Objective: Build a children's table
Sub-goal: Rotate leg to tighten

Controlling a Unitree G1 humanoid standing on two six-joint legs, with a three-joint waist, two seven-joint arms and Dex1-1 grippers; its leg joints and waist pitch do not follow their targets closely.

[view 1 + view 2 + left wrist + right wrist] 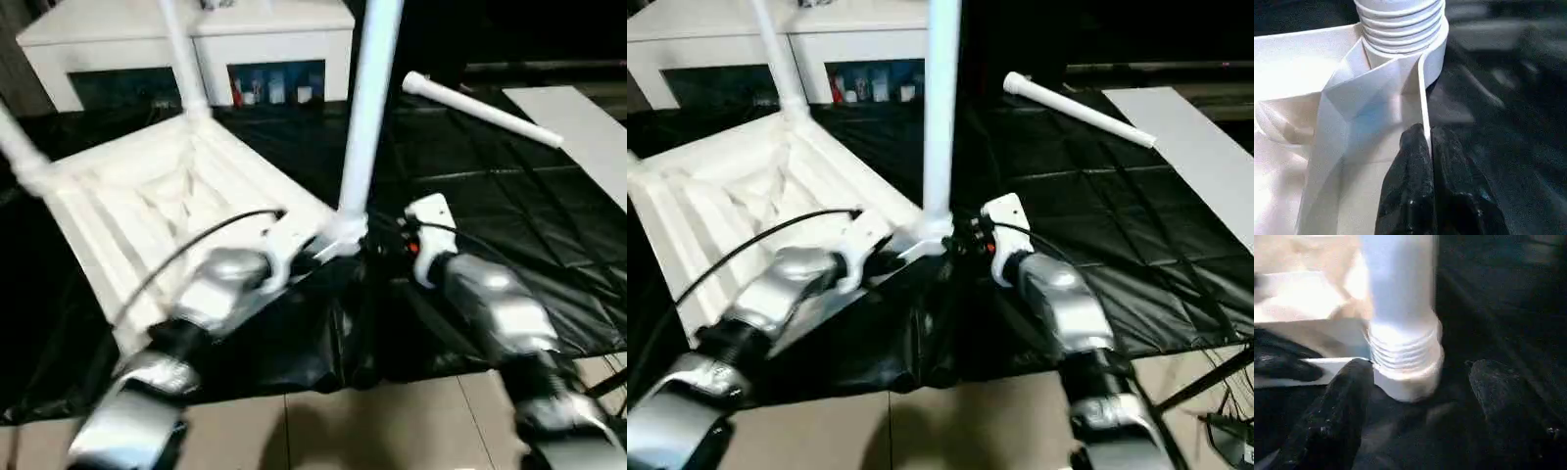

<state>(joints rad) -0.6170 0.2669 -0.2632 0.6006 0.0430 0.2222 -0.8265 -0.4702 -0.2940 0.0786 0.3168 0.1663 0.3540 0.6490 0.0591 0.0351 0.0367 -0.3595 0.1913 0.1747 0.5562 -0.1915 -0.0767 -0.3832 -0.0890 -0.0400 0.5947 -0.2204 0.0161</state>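
The children's table lies upside down on a black mat, its white ribbed tabletop (147, 196) facing up. Three legs stand in corner sockets: one at the near right corner (367, 108), one at the far corner (181, 54) and one at the left (20, 147). A fourth leg (480, 110) lies loose on the mat at the back right. My left gripper (1422, 147) is shut on the tabletop's thin rim (1425, 98), just beside the near right socket. My right gripper (1418, 416) is open, with its fingers (1332, 421) on either side of that leg's threaded base (1405, 362).
A white cabinet (196, 39) with glass doors stands behind the table. A flat white board (588, 127) lies on the mat at the right. The black mat (490, 215) ends at a tiled floor (392, 421) near me.
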